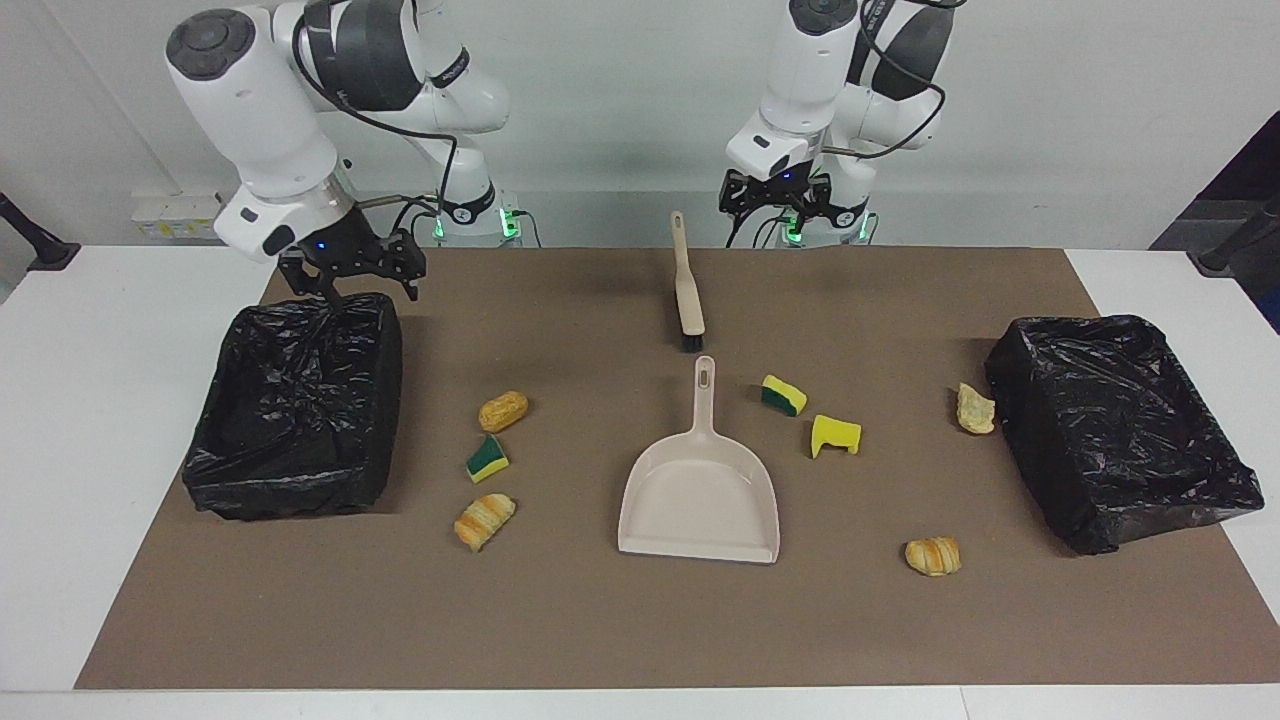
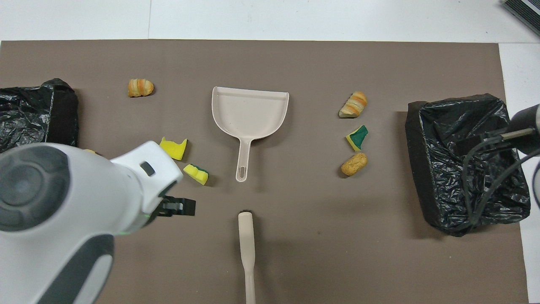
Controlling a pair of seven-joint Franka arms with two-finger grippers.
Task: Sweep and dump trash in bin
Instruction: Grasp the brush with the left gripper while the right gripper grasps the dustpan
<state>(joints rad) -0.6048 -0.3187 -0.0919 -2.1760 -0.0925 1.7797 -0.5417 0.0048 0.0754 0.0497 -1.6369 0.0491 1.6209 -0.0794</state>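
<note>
Several trash scraps lie on the brown mat: a bread roll (image 1: 503, 410), a green-faced sponge chunk (image 1: 487, 458) and a croissant piece (image 1: 484, 520) toward the right arm's end, and two sponge chunks (image 1: 784, 394) (image 1: 835, 434) beside the dustpan handle. A pale bread piece (image 1: 975, 408) and another croissant piece (image 1: 932, 556) lie toward the left arm's end. The beige dustpan (image 1: 698, 495) lies mid-mat, with the brush (image 1: 687, 290) nearer the robots. My left gripper (image 1: 775, 197) hangs open beside the brush handle. My right gripper (image 1: 350, 272) hangs open over the bin (image 1: 300, 470) at its end.
A second black-lined bin (image 1: 1115, 470) stands at the left arm's end of the mat. In the overhead view the left arm's white body covers the mat near that bin (image 2: 63, 114) and most of the pale bread piece.
</note>
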